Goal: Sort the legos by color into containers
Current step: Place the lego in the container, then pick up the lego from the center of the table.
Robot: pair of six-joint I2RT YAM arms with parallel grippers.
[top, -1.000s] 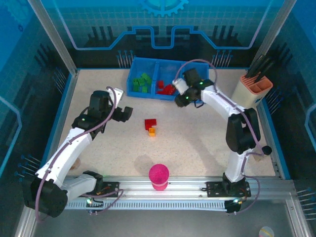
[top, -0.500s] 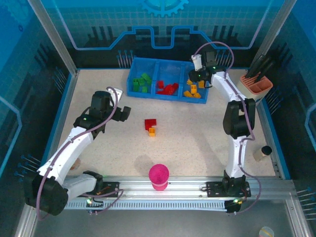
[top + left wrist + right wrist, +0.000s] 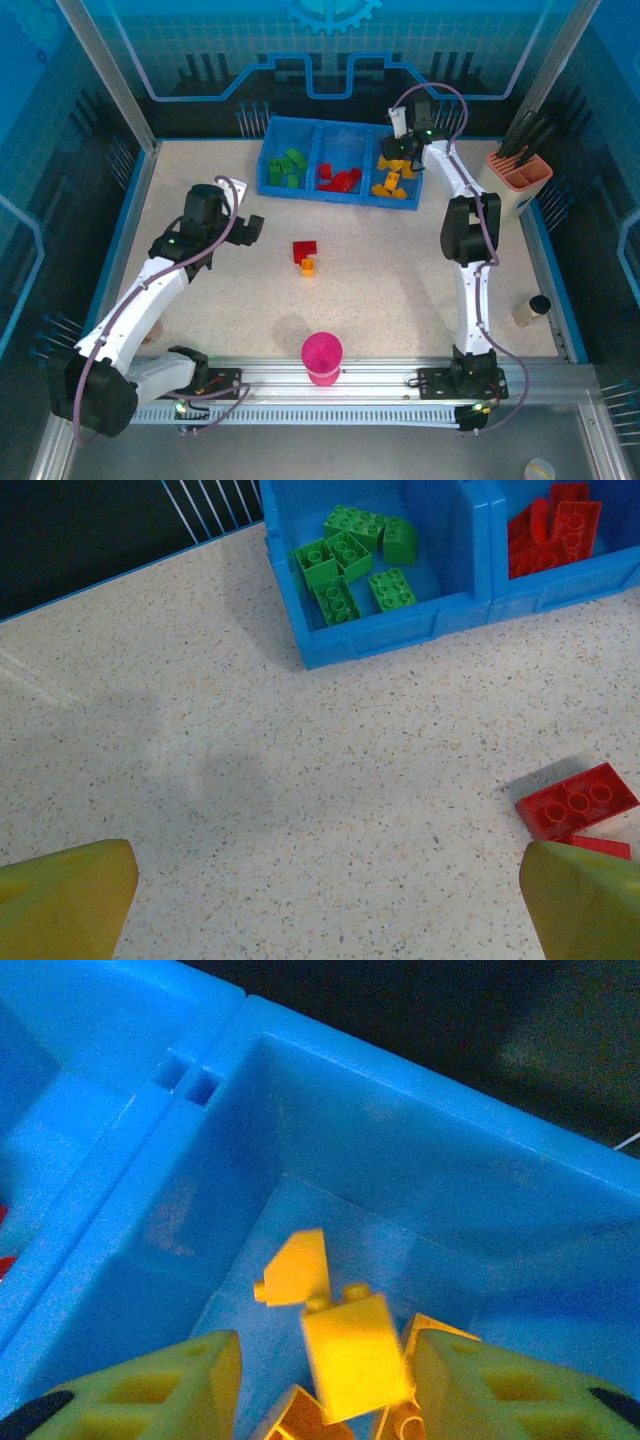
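My top camera looked down from above and behind me across the speckled surface [image 3: 400, 260]. My left wrist camera faced down, sharing the shallow bright-blue plastic tray [image 3: 370, 640] with it; my right one sat close over that tray.

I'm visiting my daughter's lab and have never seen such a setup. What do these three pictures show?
Two robot arms are bolted at the near edge of a table. The wide picture looks down from above; the other two come from cameras on the wrists. A blue tray holds green bricks, red bricks and yellow bricks in separate compartments. A few loose bricks, red and orange, lie on the table, beyond a magenta cup. The left gripper hovers open, holding nothing. The right gripper is over the yellow compartment; one yellow brick sits between its parted fingers, apparently loose.
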